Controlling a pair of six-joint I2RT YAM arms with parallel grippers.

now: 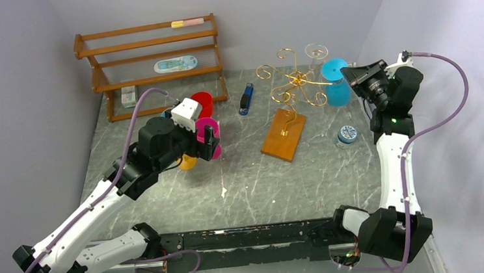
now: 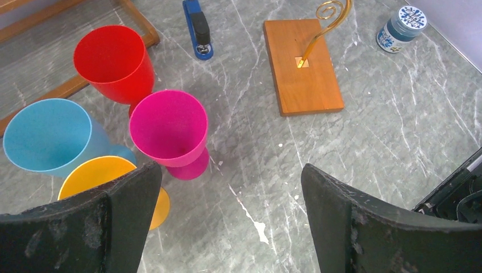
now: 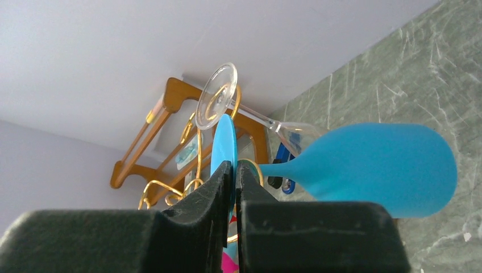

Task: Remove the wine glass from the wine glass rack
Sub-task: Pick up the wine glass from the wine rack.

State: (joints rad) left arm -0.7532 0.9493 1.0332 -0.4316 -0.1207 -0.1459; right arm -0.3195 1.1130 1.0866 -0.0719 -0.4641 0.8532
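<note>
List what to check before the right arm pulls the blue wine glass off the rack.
1. Right gripper shut on the blue wine glass foot: ok.
2. Stem clear of the wine glass rack hook: cannot tell.
3. Room from the clear glass: not ok, its foot sits close beside the blue foot.
4. Left gripper open, away from the rack: ok.

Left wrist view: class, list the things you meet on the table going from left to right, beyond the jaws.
Blue goblet → red goblet → pink goblet → blue stapler → wooden base of the wine glass rack → small blue jar. The yellow goblet overlaps the others, so it is left out.
</note>
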